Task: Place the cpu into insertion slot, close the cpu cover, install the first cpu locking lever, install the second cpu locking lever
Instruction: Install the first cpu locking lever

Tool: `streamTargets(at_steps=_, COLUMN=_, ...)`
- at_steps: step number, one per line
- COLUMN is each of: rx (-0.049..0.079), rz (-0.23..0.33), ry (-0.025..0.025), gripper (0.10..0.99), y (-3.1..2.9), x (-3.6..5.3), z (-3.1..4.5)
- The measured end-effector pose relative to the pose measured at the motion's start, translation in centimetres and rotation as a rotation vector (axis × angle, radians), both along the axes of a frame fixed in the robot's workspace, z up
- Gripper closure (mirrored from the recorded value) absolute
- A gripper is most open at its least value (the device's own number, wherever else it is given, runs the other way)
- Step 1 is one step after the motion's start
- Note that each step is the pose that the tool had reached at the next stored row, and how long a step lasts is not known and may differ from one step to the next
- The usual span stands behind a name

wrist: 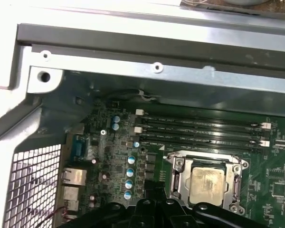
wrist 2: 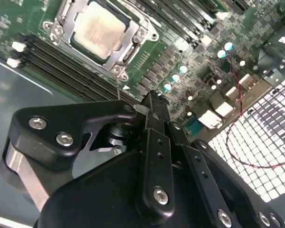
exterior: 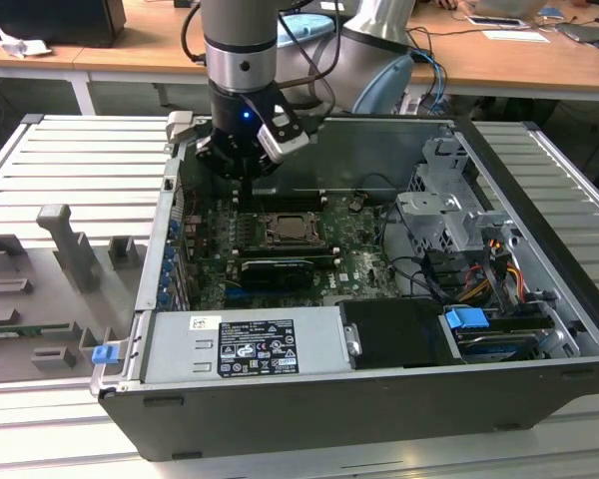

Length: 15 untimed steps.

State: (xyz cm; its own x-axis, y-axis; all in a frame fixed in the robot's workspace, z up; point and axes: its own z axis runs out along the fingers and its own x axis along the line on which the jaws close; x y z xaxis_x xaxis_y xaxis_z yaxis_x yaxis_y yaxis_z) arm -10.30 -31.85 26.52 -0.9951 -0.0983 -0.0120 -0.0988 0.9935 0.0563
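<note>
The cpu (exterior: 292, 231) lies flat in the insertion slot (exterior: 272, 242) on the green board, its dull silver top (wrist 2: 99, 29) facing up. The silvery cpu cover (wrist: 178, 176) lies down around it as a frame, also seen in the second wrist view (wrist 2: 128, 50). My gripper (exterior: 248, 183) hangs over the board at the back corner of the socket, on the exterior view's left of the cpu. In the second wrist view its black fingers (wrist 2: 152, 99) are pressed together. A thin metal rod (wrist 2: 118, 89) rises from the socket's edge toward the fingertips; I cannot tell whether it is gripped.
Black memory slots (wrist: 199, 128) run beside the socket. A long black card (exterior: 272, 270) sits in front of it. The case's back wall (wrist: 147, 52), drive cage (exterior: 444, 215), power supply (exterior: 250, 344) and cables (exterior: 479, 279) hem the board in.
</note>
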Motion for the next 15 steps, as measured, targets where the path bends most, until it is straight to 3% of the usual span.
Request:
streamTargets(at_steps=4, rx=0.000, rz=0.000, ry=0.0002, gripper=0.980, y=0.31, x=-0.21, z=-0.15)
streamTargets(at_steps=15, rx=0.000, rz=0.000, ry=0.0001, gripper=0.980, y=0.36, x=-0.59, z=-0.24)
